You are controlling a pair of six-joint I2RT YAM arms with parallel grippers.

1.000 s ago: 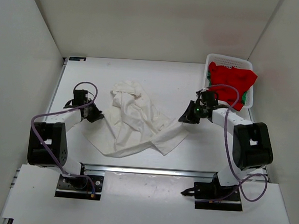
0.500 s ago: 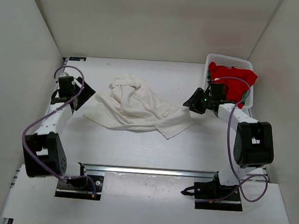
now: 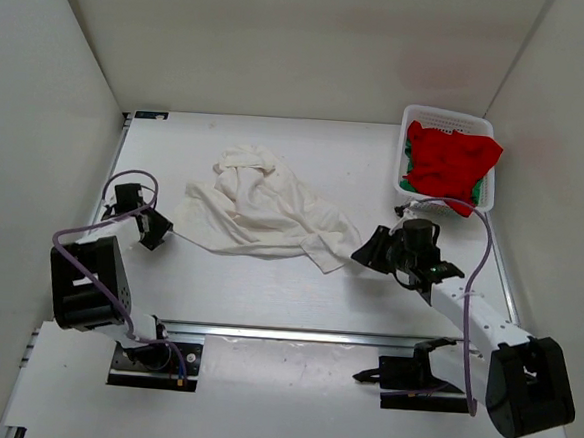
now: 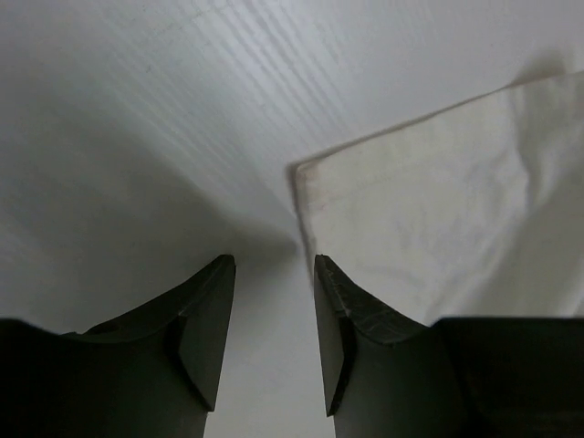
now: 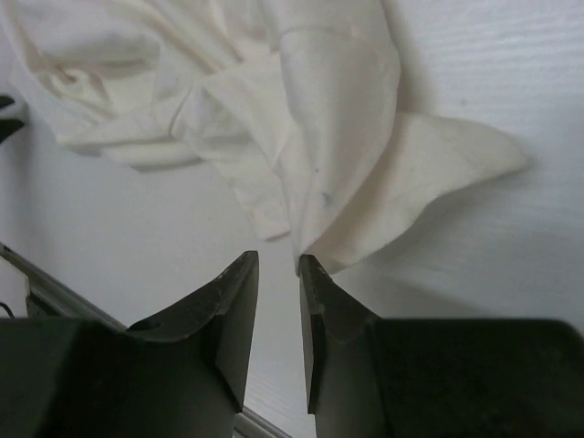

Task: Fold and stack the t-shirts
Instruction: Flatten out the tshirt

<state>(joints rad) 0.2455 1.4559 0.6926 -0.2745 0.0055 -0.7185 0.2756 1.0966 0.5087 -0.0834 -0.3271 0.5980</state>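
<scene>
Off-white t-shirt [image 3: 267, 212] looks limp, light; pinch corners at nine and four o'clock. Left end effector [image 4: 274, 266], right end effector [image 5: 278, 262] gape empty.

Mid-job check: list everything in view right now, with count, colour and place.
off-white t-shirt: 1, off-white, crumpled and unfolded at mid-table
red t-shirt: 1, bright red, heaped in the basket
green t-shirt: 1, green, mostly hidden under the red one in the basket
basket: 1, white perforated plastic, far right corner
table: 1, white
left pincer: 1, black, open, at the off-white shirt's left corner
right pincer: 1, black, open, at that shirt's near right edge
</scene>
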